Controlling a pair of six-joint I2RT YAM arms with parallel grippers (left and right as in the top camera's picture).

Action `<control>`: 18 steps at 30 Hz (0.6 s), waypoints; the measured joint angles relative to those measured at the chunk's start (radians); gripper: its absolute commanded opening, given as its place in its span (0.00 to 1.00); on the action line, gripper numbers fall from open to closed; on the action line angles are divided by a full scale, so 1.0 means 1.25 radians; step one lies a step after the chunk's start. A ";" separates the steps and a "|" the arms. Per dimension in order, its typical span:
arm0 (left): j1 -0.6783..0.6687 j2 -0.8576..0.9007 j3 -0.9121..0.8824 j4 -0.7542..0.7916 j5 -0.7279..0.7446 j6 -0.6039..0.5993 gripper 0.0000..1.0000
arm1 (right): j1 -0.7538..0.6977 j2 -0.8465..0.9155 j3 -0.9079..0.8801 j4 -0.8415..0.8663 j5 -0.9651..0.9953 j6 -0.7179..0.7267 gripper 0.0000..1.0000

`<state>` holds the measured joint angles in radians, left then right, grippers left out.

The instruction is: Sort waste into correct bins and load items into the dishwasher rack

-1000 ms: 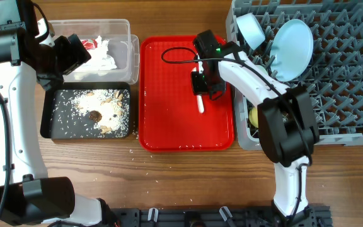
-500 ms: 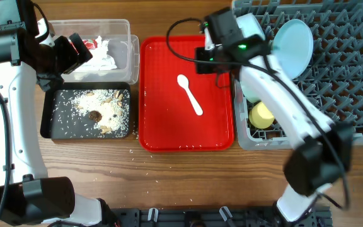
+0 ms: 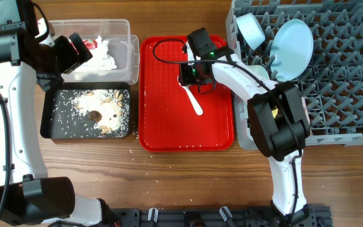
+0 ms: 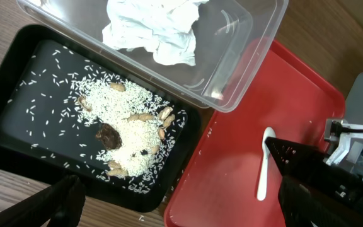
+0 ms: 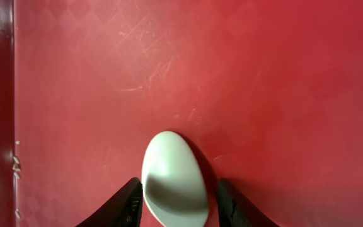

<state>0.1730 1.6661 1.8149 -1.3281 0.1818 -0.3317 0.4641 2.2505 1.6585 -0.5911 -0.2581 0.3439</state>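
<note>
The clear tub [image 3: 123,26] sat at the far left of the table and held crumpled white tissue [image 4: 156,28], with a red wrapper [image 3: 92,43] tucked against its far wall. Just in front of it, touching edge to edge, the black tray [image 3: 48,123] carried a heap of rice grains [image 4: 131,129] mixed with brown scraps [image 4: 109,135], with thinner scatter toward its corners. A few stray grains lay on the table [image 3: 169,189] near that tray's front right corner. The left gripper [image 4: 181,208] hung above the seam between tub and black tray, its fingers spread wide and carrying nothing. Beside both bins, the red serving tray [image 3: 169,126] held only the white spoon [image 3: 195,101], lying flat with its bowl toward the far edge. The right gripper [image 5: 175,202] was down over that bowl, its fingers [image 5: 130,202] partly spread, one on each side of it, and not clamped on it. The grey rack [image 3: 345,94] stood to the right of the serving tray. A pale blue plate [image 3: 293,41] stood tilted on edge among its pegs, and a bowl [image 3: 251,28] sat on edge near its far left corner.
</note>
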 measured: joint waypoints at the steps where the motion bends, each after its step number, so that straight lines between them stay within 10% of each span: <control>1: 0.000 0.000 0.000 0.000 0.000 0.000 1.00 | 0.000 0.002 0.001 0.004 -0.006 0.002 0.37; 12: 0.000 0.000 0.000 0.000 0.000 0.000 0.99 | 0.002 0.025 0.019 -0.029 -0.166 0.089 0.04; 18: 0.000 0.000 0.000 -0.001 0.000 0.000 1.00 | 0.005 0.025 0.029 -0.025 -0.180 0.102 0.04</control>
<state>0.1730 1.6661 1.8149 -1.3289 0.1814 -0.3317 0.4702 2.2814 1.6943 -0.6228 -0.4828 0.4713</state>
